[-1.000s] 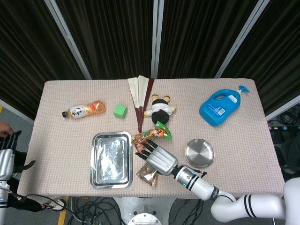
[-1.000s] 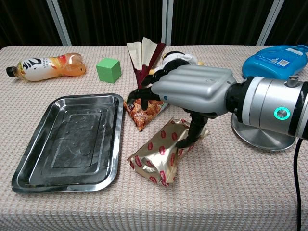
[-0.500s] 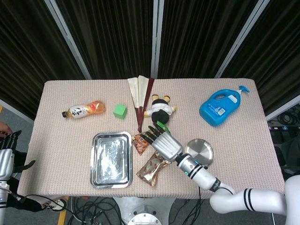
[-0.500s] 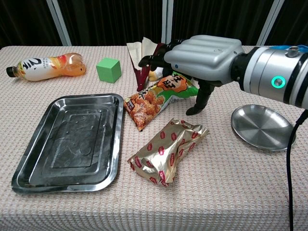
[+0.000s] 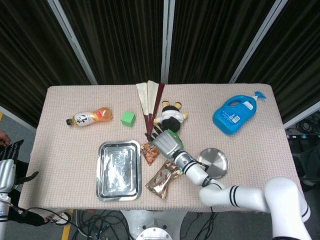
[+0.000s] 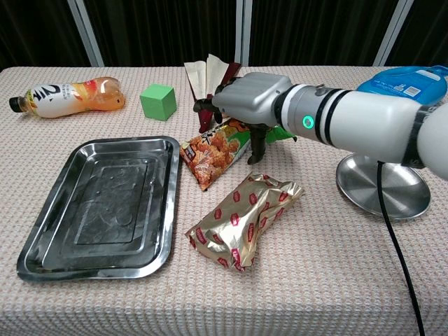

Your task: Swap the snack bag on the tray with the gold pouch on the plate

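Since a second ago the right hand (image 6: 246, 98) has left the gold pouch (image 6: 244, 219), moving lower, and travelled away from the robot, so that it now sits over the far end of the snack bag (image 6: 217, 150); its thumb points down, touching the bag or just beside its right edge. Fingers reach forward toward the folded fan (image 6: 208, 82) — whether they pinch the bag's top cannot be told from either view.

Snack bag: orange and green, lying flat on the table cloth (image 5: 75, 150), just beside the right rim of the steel tray (image 6: 105, 203) and outside it. Gold pouch: crumpled, red-printed, lying on the cloth nearer the robot than the snack bag, between tray and round metal plate (image 6: 381, 185), touching neither. Tray and plate each hold nothing.

Left hand (image 5: 6, 165): at the left edge of the head view, off the table, fingers apart, gripping nothing.

Other items: a drink bottle (image 5: 90, 117) on its side at far left, a green cube (image 5: 128, 118) near it, a plush toy (image 5: 171, 114) behind the right hand — mostly hidden in the chest view — and a blue jug (image 5: 235, 114) lying at far right.
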